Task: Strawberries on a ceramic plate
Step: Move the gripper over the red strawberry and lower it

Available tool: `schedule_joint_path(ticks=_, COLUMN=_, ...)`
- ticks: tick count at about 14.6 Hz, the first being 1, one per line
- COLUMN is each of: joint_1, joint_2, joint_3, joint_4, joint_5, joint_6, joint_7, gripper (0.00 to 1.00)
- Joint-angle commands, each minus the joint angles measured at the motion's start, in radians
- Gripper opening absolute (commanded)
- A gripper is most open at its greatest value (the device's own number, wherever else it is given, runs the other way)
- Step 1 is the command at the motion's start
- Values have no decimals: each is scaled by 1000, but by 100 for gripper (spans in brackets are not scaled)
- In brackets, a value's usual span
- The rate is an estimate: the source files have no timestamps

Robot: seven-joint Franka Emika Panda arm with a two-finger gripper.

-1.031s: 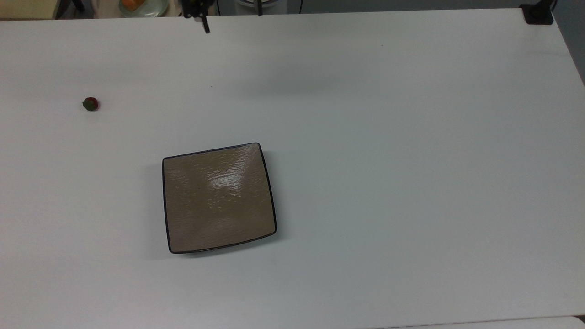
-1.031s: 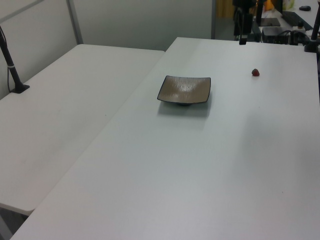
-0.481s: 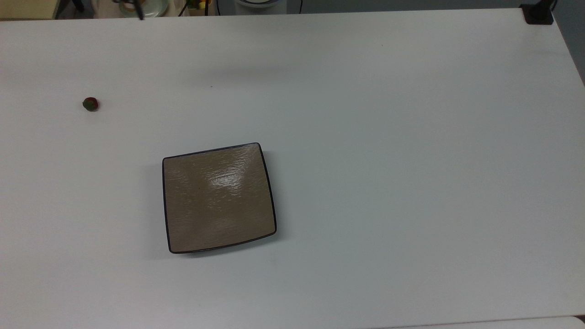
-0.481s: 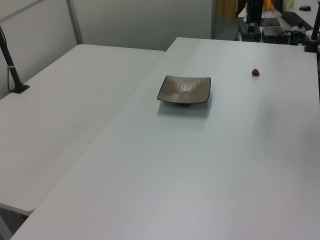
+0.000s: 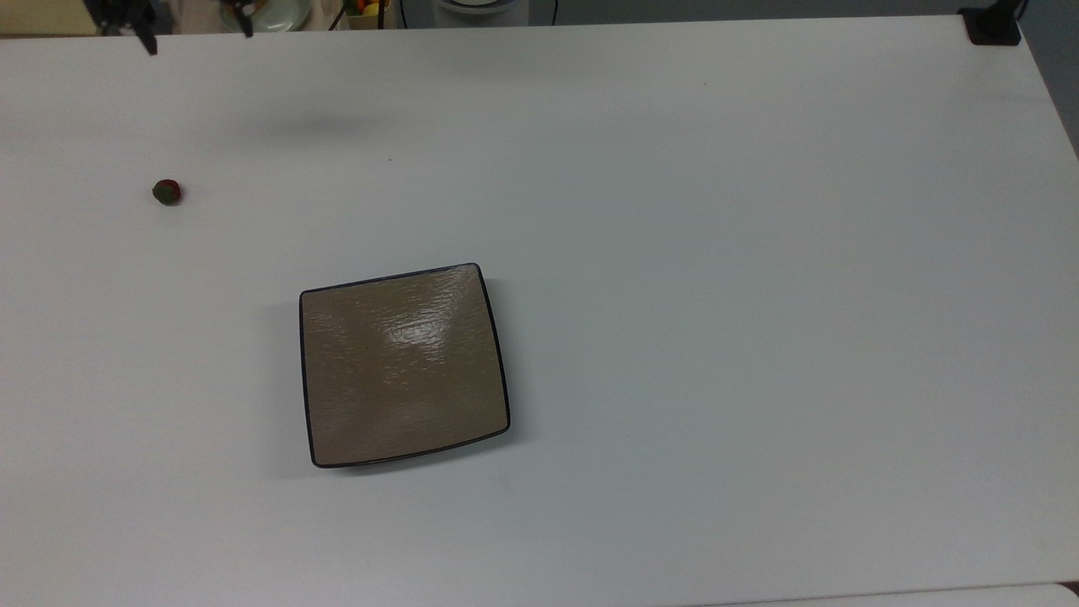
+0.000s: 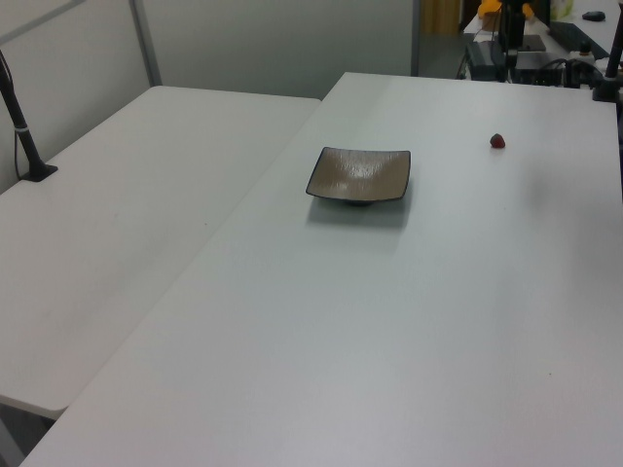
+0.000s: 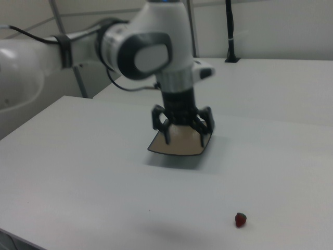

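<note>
A tiny red strawberry with a dark green end lies on the white table near the top view's left; it also appears as the strawberry and the strawberry. The square tan-brown ceramic plate sits bare in the middle of the table, seen again as the plate and the plate. My gripper hovers open over the far table edge, beyond the strawberry. In the right view the gripper hangs high above the table, fingers spread and holding nothing, partly covering the plate behind it.
A pale green dish with orange food stands beyond the far edge. A black mount sits at the top view's right corner. A second table with a black pole lies on the left view's left.
The gripper has swept along the far edge toward the top view's left, to a spot beyond the strawberry. Strawberry and plate have not moved.
</note>
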Motion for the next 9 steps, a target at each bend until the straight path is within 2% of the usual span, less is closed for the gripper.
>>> schedule_joint_path(ticks=1, joint_1=-56, joint_2=48, joint_3=-4, joint_4=-79, joint_5=-2, joint_6=120, joint_7=-89, gripper=100)
schedule_joint_path(ticks=5, joint_1=-112, joint_2=112, joint_3=-4, joint_4=-110, joint_5=-19, joint_6=250, joint_7=-162, gripper=100)
schedule_joint_path(ticks=9, joint_1=-125, joint_2=252, joint_3=-4, joint_4=-110, joint_5=-42, joint_6=393, joint_7=-165, gripper=100)
